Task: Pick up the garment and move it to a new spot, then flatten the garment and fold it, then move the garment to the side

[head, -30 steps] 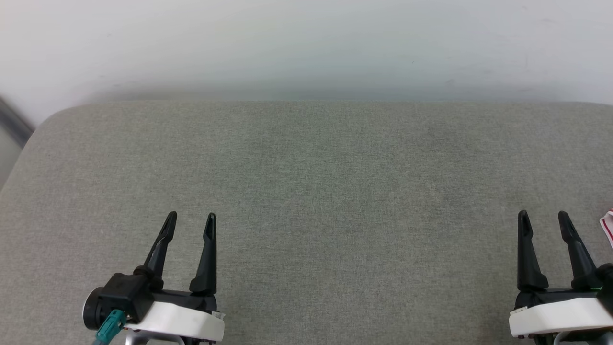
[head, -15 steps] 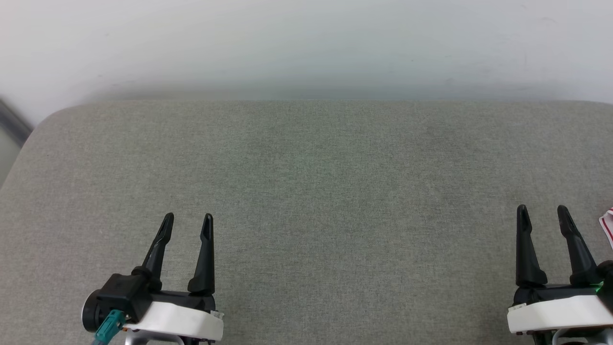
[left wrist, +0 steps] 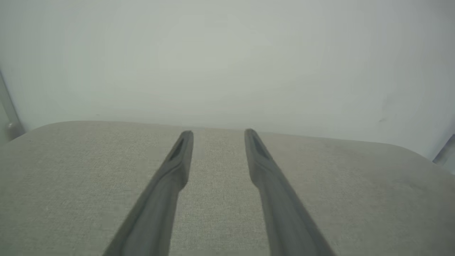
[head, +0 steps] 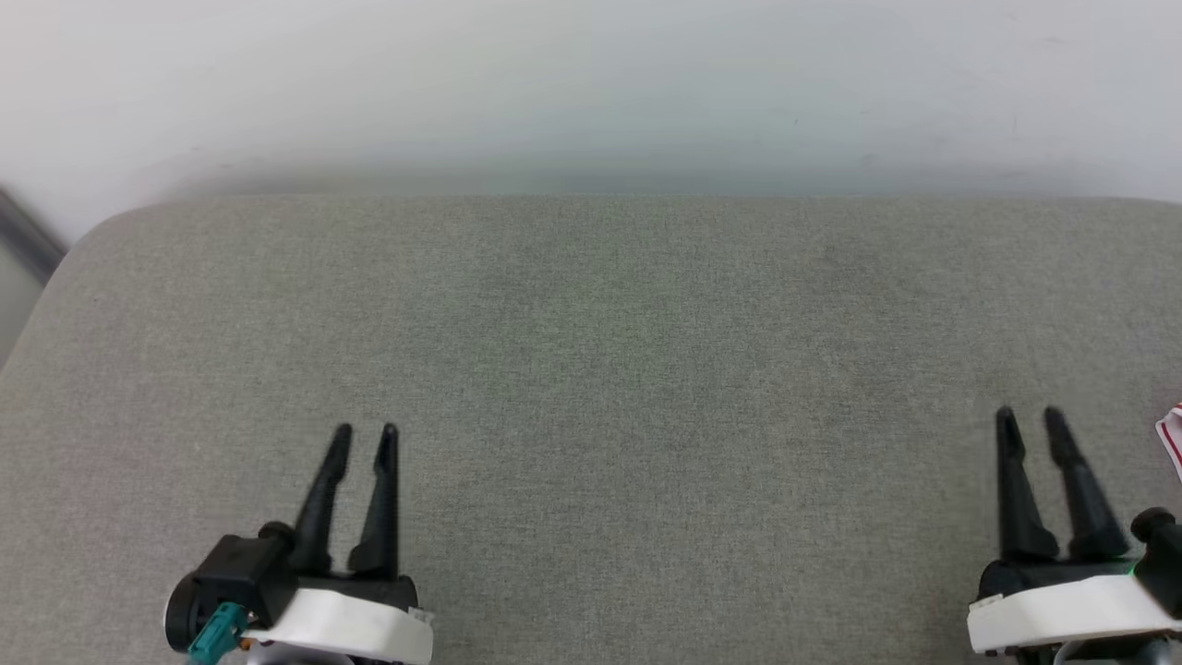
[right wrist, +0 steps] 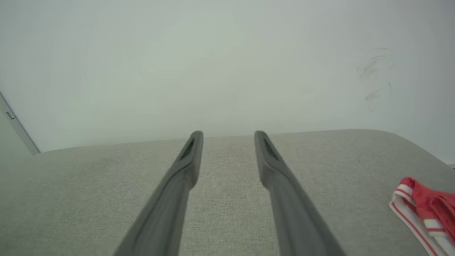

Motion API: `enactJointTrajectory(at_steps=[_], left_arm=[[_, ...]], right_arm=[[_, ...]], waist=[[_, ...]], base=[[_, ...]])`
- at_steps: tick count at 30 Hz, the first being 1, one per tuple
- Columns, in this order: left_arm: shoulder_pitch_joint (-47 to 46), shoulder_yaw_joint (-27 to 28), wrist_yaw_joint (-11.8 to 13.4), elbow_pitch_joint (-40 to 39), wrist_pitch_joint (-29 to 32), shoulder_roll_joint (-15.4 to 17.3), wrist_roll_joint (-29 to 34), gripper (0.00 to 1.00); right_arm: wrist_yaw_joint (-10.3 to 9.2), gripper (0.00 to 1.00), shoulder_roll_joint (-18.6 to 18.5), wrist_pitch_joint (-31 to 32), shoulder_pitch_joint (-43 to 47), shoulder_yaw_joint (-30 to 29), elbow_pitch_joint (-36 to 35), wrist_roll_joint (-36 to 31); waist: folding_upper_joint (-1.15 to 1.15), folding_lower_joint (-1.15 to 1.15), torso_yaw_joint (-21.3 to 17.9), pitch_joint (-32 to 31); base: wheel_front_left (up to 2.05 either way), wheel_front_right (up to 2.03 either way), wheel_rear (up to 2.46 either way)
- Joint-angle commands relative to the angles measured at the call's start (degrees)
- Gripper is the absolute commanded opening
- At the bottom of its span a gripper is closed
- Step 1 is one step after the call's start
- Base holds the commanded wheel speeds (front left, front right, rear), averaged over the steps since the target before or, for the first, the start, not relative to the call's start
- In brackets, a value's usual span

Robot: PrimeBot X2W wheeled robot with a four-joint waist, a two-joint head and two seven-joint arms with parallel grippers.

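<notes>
A small part of the garment [head: 1171,439], white with red stripes, peeks in at the far right edge of the head view. The right wrist view shows more of it: folded red cloth with red-and-white striped trim [right wrist: 426,209] lying on the grey fabric surface [head: 609,351], to the right of my right gripper [right wrist: 229,133]. My right gripper [head: 1028,416] hovers at the lower right, fingers narrowly apart with nothing between them. At the lower left, my left gripper [head: 365,432] is likewise narrowly open and holds nothing [left wrist: 219,132].
A white wall [head: 591,83] rises right behind the surface's far edge. The surface's rounded left corner [head: 83,245] drops off beside a dark strip [head: 23,235]. Wide bare fabric stretches between the two grippers.
Both grippers' fingers have drawn closer together, narrowing each gap by roughly a third. Both have pulled back slightly toward the bottom of the head view. The garment has not moved.
</notes>
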Motion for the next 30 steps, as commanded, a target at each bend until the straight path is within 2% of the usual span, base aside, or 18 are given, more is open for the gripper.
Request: enactJointTrajectory(at_steps=[1,30], left_arm=[[0.2,-0.1,0.0,0.3,0.0,0.0,-0.2,0.00],[-2.0,1.0,0.0,4.8,5.8,1.2,-29.0,0.00]], right_arm=[[0.00,0.00,0.0,0.0,0.1,0.1,0.3,0.2],[-0.01,0.00,-1.0,5.5,-2.6,0.9,5.7,29.4]], waist=[[0.00,0.00,0.0,0.0],[0.00,0.00,-0.5,-1.0]], base=[[0.00,0.00,0.00],[0.00,0.00,0.00]])
